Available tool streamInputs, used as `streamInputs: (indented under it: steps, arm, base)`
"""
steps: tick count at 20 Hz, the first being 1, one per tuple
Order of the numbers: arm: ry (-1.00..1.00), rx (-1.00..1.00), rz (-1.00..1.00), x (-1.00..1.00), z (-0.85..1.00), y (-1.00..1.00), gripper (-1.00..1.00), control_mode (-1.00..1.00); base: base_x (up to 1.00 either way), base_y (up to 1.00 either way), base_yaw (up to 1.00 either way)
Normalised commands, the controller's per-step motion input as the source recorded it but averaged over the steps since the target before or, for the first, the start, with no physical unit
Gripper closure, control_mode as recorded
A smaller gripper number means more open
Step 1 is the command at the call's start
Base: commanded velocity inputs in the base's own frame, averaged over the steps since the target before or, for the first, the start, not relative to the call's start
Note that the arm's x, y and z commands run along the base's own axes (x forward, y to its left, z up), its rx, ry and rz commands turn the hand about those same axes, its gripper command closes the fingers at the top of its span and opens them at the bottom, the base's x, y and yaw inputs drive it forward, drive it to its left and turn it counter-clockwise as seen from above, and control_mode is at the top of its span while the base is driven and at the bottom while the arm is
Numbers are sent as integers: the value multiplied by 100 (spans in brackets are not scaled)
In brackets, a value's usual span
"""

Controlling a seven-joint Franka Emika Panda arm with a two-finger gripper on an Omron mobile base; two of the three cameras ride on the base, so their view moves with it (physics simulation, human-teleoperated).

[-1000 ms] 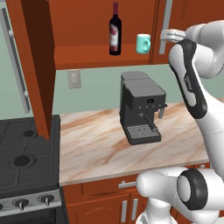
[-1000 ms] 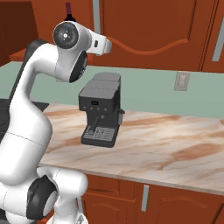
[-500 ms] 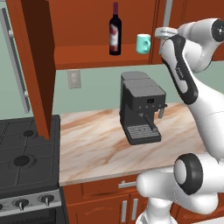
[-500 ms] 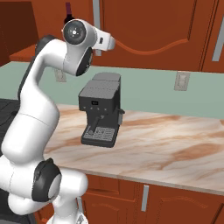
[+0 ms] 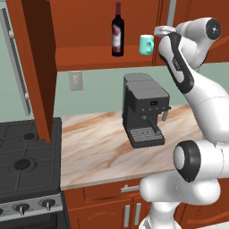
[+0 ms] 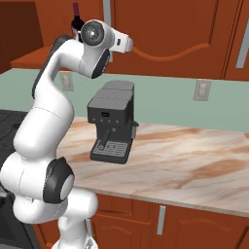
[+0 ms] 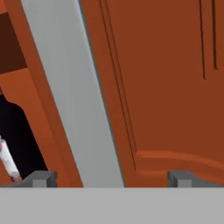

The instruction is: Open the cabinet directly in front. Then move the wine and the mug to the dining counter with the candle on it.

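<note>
The cabinet (image 5: 85, 27) has its left door (image 5: 38, 67) swung wide open, and its right door (image 7: 175, 87) looks closed. On the shelf stand the wine (image 5: 117, 29) and, to its right, the teal mug (image 5: 146, 44). My gripper (image 5: 158, 30) is open right beside the mug, at the right door's silver bar handle (image 7: 70, 87). In the hand view the gripper (image 7: 111, 178) has that handle between its spread fingertips (image 7: 41, 177), with the wine (image 7: 13, 131) dark at the left edge. The dining counter and the candle are out of view.
A black coffee machine (image 5: 143, 112) stands on the marble worktop (image 5: 98, 147) below the cabinet. A gas stove (image 5: 22, 165) lies to the left. The open left door hangs over the stove's right side. Closed wall cabinets (image 6: 194, 34) continue to the right.
The hand has moved left and slightly up, from right of the mug to the right door's handle. The jaws stayed open. Wine and mug have not moved.
</note>
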Motion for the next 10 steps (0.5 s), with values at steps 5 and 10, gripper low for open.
streamInputs:
  steps: [5, 10]
  arm:
    - [0, 0, 0, 45, 0, -9, -100, -100]
    - [0, 0, 0, 47, 0, 0, 100, -100]
  base:
    - [0, 0, 0]
    - [0, 0, 0]
